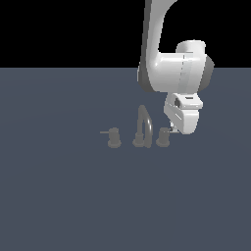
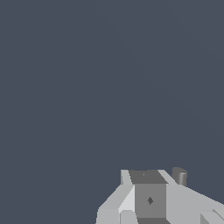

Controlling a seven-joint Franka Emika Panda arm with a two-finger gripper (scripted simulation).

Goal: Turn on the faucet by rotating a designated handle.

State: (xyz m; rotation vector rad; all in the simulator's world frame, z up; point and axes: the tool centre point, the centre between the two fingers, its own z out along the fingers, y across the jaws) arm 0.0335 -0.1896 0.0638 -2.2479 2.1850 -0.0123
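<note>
Risk: hand [image 1: 172,130], grip state can't tell, sits just beside designated handle [image 1: 163,137] at faucet [image 1: 142,128] end on exterior view's right, w/ dark grey lever barely visible, so push may slip off or miss.

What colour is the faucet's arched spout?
Dull grey spout, slightly darker along its inner arch; exterior view shows it best.

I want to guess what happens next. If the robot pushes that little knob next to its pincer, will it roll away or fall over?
Probably neither. The knob is short and squat and sits flat on the floor, so tipping looks unlikely. It matches the other knob and the arched spout in one faucet set, so it likely turns in place. The pincer is right beside it; whether they touch, I cannot tell.
</note>
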